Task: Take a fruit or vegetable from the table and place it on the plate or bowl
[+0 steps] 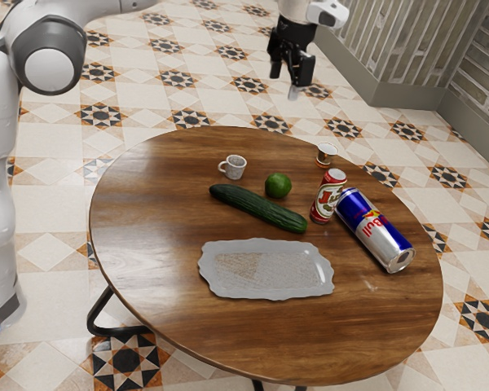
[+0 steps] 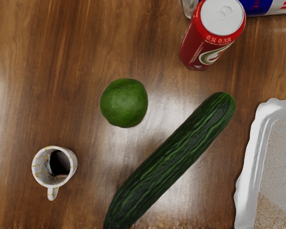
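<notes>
Jaws apart, nothing btwn them. The gripper (image 1: pixel 291 80) hangs high over the round wooden table (image 1: pixel 147 212), well clear of everything. Below the hand sits the lime (image 2: pixel 124 102), just beside the cucumber (image 2: pixel 171 160), not touching. The cucumber lies diagonal btwn lime and scalloped silver plate (image 1: pixel 220 281), near its rim. Marbled mug (image 2: pixel 54 167) upright on the lime's other side. Red can (image 2: pixel 210 33) upright nr the cucumber's tip, w/ a Red Bull can (image 1: pixel 374 229) on its side next to it.
</notes>
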Available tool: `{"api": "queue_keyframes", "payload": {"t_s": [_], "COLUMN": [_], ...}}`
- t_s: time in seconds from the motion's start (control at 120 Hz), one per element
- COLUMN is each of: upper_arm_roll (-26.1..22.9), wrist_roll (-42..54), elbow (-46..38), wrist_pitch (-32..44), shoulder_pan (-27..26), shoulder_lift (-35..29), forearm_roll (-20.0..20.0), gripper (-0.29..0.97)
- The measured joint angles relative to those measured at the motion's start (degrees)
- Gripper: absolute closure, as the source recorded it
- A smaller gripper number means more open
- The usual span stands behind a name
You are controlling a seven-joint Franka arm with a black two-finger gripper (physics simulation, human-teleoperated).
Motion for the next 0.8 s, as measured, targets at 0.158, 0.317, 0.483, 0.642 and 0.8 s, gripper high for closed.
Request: {"api": "queue_keyframes", "payload": {"t_s": [0.158, 0.317, 0.483, 0.642, 0.8], "upper_arm_roll": [-0.1, 0.2, -1.2, 2.3, 3.0], "wrist_roll": [-0.6, -0.3, 0.7, 1.4, 1.9], "elbow": [0.2, 3.8, 11.3, 8.8, 8.5], "wrist_pitch": [-1.9, -3.1, -4.0, -3.3, -1.5], "shoulder_pan": [-0.4, 1.6, 2.7, -0.7, 2.9], "shoulder_lift": [0.0, -2.3, -7.2, -1.4, 5.6], "forearm_roll": [0.1, -1.7, -3.6, -3.2, -0.6], "gripper": [0.0, 0.0, 0.0, 0.0, 0.0]}}
